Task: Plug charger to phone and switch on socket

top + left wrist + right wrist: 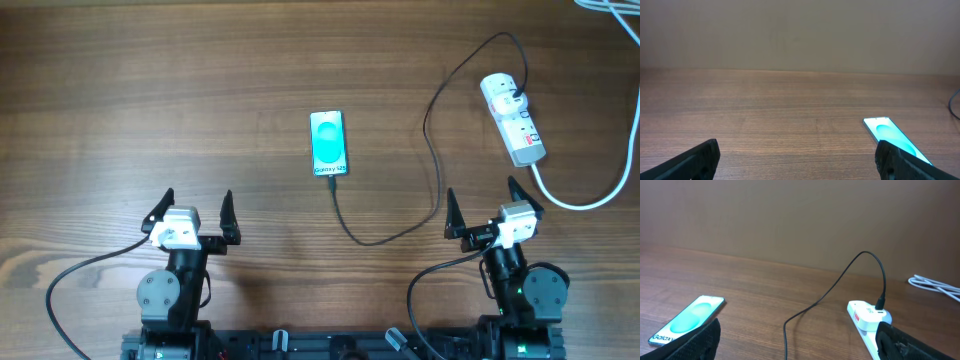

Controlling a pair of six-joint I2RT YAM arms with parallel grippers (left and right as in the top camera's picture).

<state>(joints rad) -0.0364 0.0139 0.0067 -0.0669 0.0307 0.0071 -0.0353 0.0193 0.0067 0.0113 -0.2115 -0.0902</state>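
Bare desk [120, 90] spreads across the frame's left half, open to any approach. At centre the phone [328, 143] lies flat. From just below it the charger [437, 185] loops right and up to the socket [513, 131], crossing the centre-right lane.

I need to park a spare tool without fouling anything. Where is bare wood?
Free: the table left of the phone and beyond the left gripper; also the far strip above the phone. Crowded: the right, where the charger loops between phone and socket and the white cord curls near the right gripper.
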